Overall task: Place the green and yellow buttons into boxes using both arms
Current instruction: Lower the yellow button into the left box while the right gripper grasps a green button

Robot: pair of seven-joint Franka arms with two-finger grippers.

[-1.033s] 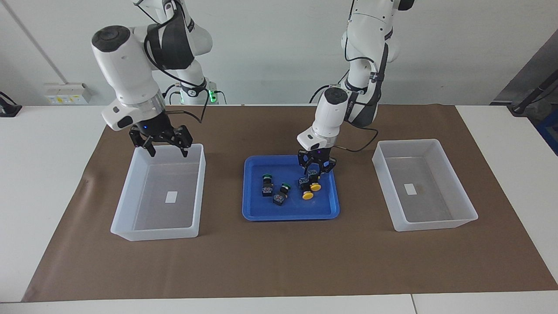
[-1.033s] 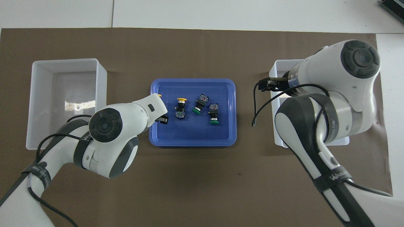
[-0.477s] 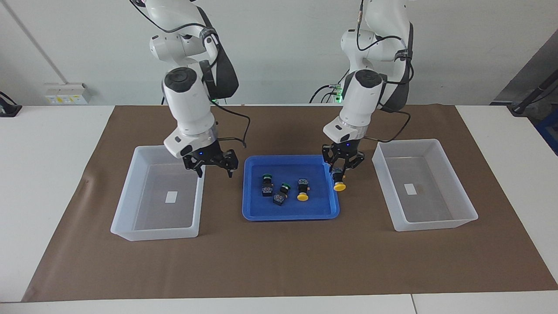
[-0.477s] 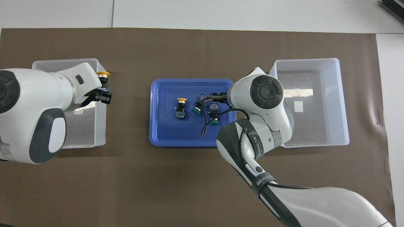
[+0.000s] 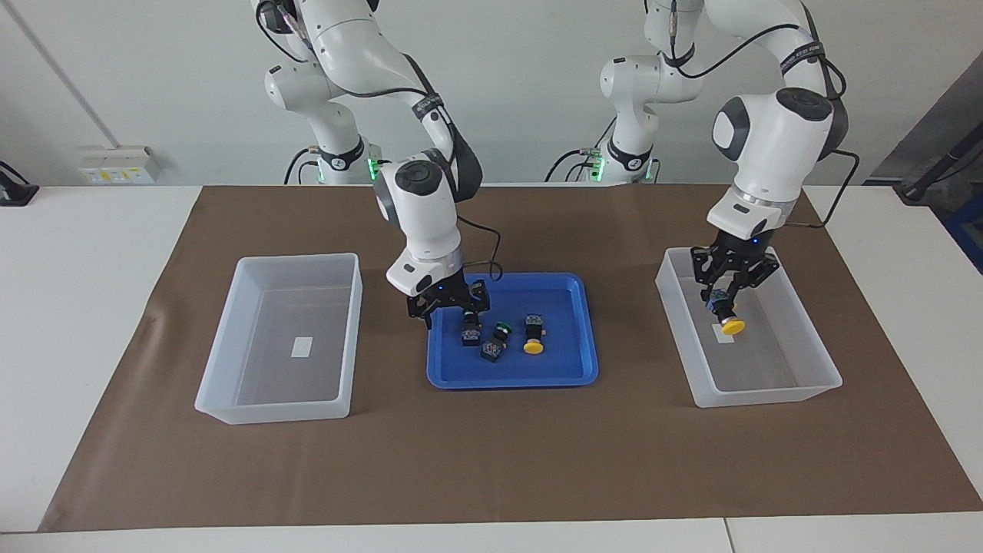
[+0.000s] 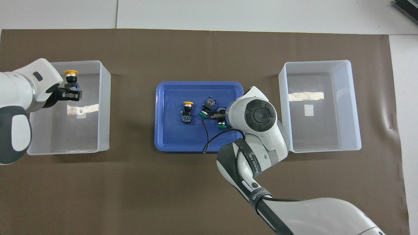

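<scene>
While the left gripper (image 5: 729, 296) hangs over its box (image 5: 825, 367) at the left arm's end of the desk, fingers clamped on a yellow button (image 5: 726, 316) for dropping, the right gripper (image 5: 449, 307) is low over the tray (image 5: 507, 378), fingers apart around a green button (image 5: 470, 332). From overhead, the right arm hides that grasp. Beside it lie another green button (image 5: 495, 342) and a yellow one (image 5: 534, 335); the right arm's box (image 5: 223, 369) has nothing in it.

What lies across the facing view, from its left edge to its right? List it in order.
empty box → right claw, open → loose yellow button in the blue tray → left claw, holding the other yellow button over the second box
</scene>
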